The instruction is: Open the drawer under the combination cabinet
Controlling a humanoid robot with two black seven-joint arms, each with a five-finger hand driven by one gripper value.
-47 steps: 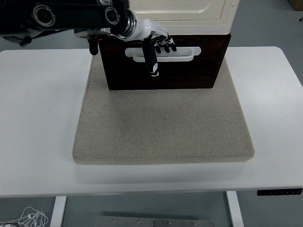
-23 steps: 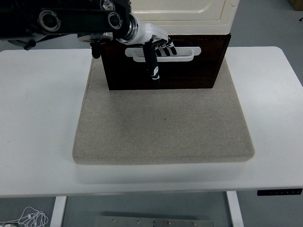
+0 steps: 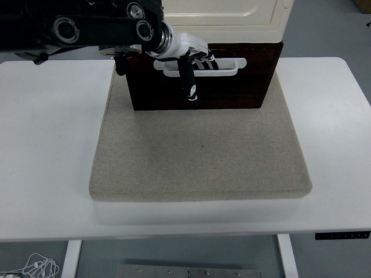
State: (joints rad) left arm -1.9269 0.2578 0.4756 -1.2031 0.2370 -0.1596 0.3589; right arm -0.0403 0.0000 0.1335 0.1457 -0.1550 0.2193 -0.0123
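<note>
The dark brown drawer (image 3: 232,91) sits under the cream cabinet (image 3: 226,14) at the back of the table. A white bar handle (image 3: 229,73) runs across the drawer's front near its top. My left hand (image 3: 196,60) comes in from the upper left and rests on the left part of that handle. Its four fingers are curled into the slot behind the bar, and the black thumb (image 3: 188,86) hangs down over the drawer front. The right arm does not show.
The cabinet stands on the far edge of a grey felt mat (image 3: 200,153) laid over the white table (image 3: 46,145). My black left forearm (image 3: 87,26) crosses the upper left of the picture.
My left hand has slid slightly right and down along the handle, with its fingers deeper in the slot. The drawer front stands about where it was.
</note>
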